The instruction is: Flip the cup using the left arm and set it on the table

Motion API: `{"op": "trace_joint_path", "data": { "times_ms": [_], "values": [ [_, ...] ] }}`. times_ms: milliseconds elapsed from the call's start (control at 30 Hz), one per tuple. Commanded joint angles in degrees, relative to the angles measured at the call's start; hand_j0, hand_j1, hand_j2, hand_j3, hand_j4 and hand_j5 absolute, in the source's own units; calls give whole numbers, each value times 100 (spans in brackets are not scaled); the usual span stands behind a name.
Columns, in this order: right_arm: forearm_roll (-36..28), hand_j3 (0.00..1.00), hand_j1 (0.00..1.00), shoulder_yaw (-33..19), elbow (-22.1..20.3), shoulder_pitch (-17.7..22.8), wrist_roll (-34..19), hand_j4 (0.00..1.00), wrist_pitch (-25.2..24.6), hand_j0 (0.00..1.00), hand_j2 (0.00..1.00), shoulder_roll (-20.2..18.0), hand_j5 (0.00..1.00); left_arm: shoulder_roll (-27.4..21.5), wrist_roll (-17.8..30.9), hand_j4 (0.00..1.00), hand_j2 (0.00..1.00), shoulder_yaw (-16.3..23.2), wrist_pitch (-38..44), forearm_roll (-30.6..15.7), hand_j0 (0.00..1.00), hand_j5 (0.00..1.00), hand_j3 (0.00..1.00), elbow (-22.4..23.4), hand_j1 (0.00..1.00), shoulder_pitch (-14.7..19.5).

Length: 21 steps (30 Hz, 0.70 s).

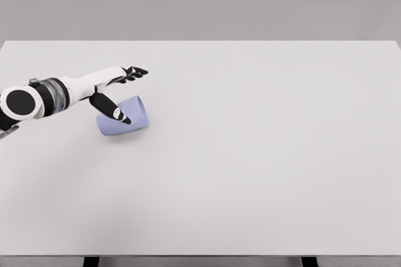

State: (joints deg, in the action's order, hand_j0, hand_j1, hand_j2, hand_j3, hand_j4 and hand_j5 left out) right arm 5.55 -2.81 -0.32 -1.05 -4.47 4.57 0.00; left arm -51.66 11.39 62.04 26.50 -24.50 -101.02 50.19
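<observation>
A pale blue cup (127, 119) lies on its side on the white table (250, 154), at the left, its mouth turned to the right. My left hand (127, 94) reaches in from the left edge and hovers over the cup. Its fingers (134, 73) stretch out beyond the cup's far side, while the thumb (113, 109) crosses in front of the cup's wall. The hand is spread and nothing is gripped. Whether the thumb touches the cup I cannot tell. The right arm does not show.
The table's front edge runs along the bottom of the picture, with dark legs (91, 261) below it. A plain grey wall stands behind the table.
</observation>
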Motion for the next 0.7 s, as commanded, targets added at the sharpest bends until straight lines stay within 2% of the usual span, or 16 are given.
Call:
{"op": "trace_joint_path", "data": {
  "times_ms": [0, 100, 667],
  "values": [
    [-1, 100, 100, 0, -3, 0, -1, 100, 0, 100, 100, 0, 100, 95, -6, 100, 100, 1, 163, 138, 100, 100, 100, 3, 100, 0],
    [-1, 100, 100, 0, 6, 0, -1, 100, 0, 100, 100, 0, 100, 306, -6, 100, 100, 10, 259, 288, 100, 100, 100, 3, 100, -105],
    [-1, 100, 100, 0, -3, 0, -1, 100, 0, 100, 100, 0, 100, 359, -181, 100, 100, 80, 356, 692, 100, 100, 100, 30, 100, -369]
  ]
}}
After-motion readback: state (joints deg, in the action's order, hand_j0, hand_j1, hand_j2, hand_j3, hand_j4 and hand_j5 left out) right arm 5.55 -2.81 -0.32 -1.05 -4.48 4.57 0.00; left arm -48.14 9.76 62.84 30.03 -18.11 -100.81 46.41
